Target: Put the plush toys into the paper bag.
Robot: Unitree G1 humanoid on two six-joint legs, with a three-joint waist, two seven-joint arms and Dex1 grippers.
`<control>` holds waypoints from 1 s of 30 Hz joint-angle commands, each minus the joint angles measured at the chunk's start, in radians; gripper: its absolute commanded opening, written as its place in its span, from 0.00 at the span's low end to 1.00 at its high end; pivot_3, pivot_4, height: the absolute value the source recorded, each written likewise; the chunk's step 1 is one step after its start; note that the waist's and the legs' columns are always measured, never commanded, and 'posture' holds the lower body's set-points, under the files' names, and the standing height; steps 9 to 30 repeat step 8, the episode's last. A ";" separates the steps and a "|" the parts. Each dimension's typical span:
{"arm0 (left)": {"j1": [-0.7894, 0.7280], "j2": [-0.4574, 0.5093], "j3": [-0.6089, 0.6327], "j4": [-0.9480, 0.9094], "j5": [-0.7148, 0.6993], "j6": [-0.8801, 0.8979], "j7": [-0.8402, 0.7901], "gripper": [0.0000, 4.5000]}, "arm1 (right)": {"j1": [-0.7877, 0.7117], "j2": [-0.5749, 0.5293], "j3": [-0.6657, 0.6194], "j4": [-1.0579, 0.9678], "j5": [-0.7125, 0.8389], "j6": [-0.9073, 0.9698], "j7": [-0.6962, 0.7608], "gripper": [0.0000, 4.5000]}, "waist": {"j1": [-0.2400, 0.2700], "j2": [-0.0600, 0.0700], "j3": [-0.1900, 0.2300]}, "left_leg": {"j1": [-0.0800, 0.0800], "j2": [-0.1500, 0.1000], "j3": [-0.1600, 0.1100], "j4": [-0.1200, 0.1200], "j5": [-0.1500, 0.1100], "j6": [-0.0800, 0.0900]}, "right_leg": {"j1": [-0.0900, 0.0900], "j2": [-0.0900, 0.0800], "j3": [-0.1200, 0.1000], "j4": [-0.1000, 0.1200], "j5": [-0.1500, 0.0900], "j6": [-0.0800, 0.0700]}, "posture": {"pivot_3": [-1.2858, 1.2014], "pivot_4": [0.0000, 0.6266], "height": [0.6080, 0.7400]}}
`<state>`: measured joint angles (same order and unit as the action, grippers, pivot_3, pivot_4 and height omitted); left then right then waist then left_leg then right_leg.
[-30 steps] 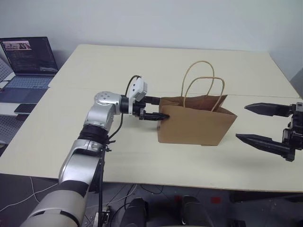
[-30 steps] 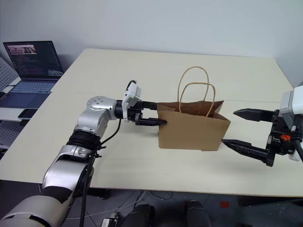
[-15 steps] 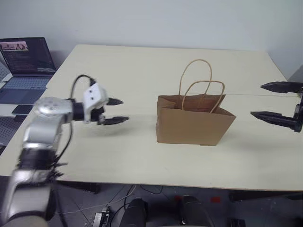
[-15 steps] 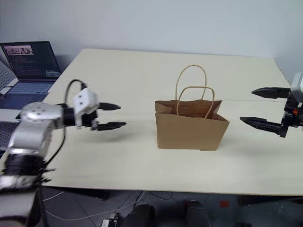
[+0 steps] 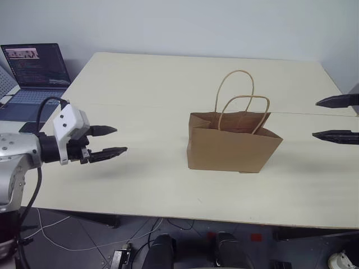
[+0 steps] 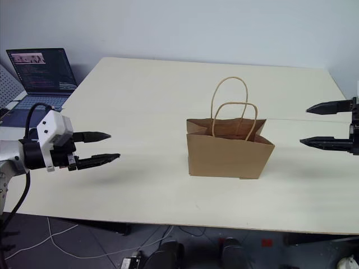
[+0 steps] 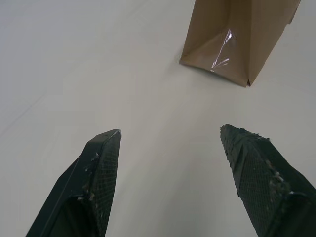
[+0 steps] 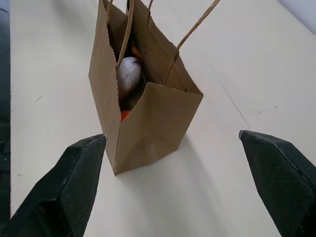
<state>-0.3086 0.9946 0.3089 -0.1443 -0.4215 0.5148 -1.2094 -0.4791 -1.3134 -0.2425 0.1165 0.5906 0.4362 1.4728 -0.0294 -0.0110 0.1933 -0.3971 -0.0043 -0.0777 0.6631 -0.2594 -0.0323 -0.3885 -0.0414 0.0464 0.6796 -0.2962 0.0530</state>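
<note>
The brown paper bag (image 5: 233, 148) stands upright and open in the middle of the table, handles up. In the right wrist view, the white egg plush (image 8: 127, 74) lies inside the bag (image 8: 143, 108), with a bit of orange plush (image 8: 125, 115) under it. My left gripper (image 5: 119, 140) hovers open and empty well to the left of the bag, pointing at it. My right gripper (image 6: 304, 126) hangs open and empty to the right of the bag, also pointing toward it. The left wrist view shows the bag's side (image 7: 237, 34) beyond the open left gripper (image 7: 170, 131).
The cream table (image 5: 168, 84) has a seam running across behind the bag. An open laptop (image 5: 33, 70) sits on a lower surface at the far left. The table's front edge runs nearer to me than both grippers.
My left gripper has drawn back from the bag's left edge, far out to the left. The right gripper has moved out to the right. Both stayed open, and the bag kept its place.
</note>
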 commanded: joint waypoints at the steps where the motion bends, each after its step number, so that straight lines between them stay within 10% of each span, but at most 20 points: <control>1: -0.049 0.030 -0.003 0.022 -0.014 -0.013 -0.001 0.76 | 0.014 -0.014 -0.060 -0.039 0.012 0.019 0.008 1.00 | -0.001 0.000 0.000 | 0.000 0.000 0.000 0.000 0.000 0.000 | 0.000 0.000 0.000 0.000 0.000 0.000 | 0.52 0.24 1.00; 30: -0.115 0.040 -0.050 0.079 -0.020 -0.036 -0.031 0.76 | 0.069 -0.012 -0.119 -0.082 0.014 0.043 -0.006 1.00 | -0.001 0.000 0.000 | 0.000 0.000 0.001 0.000 0.000 0.000 | 0.000 0.000 0.000 0.000 0.000 0.000 | 0.52 0.24 1.00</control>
